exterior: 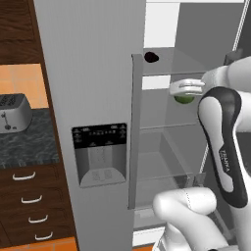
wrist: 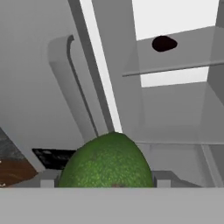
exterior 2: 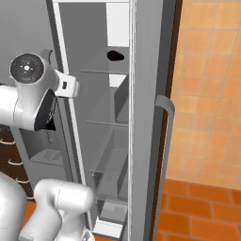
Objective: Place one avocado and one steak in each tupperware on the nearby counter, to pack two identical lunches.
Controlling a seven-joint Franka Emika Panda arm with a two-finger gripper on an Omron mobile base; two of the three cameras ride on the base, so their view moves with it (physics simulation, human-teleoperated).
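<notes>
in the left base view, the white arm is seen reaching into an open fridge [exterior: 162,147], whose glass shelves are thin, clear and flat. a green avocado [exterior: 184,98] peeks out just below the white hand, in front of the middle shelf. a dark lump, possibly a steak [exterior: 151,57], lies on the upper shelf. to the left, a dark speckled stone tabletop [exterior: 29,142] carries a shiny silver toaster [exterior: 13,112], above dark wooden drawers with curved silver handles. the smooth grey fridge door bears a black dispenser panel [exterior: 99,154].

in the right base view, the arm's round dark joint is seen beside the fridge's door edge, and the same dark lump [exterior 2: 115,56] rests on the upper shelf. a long grey handle runs down the door; an orange tiled wall stands at the right.

in the hand view, the avocado [wrist: 106,161] is shown as a rounded, pebbled green dome between the fingers, which are judged to be closed on it, held partway apart by its width. the steak [wrist: 164,43] is a small dark oval on the shelf above.

the step in hand is judged to be fetching an avocado from the fridge. next, the fruit must be carried clear of the shelves and door, then over to a tupperware on the tabletop.
</notes>
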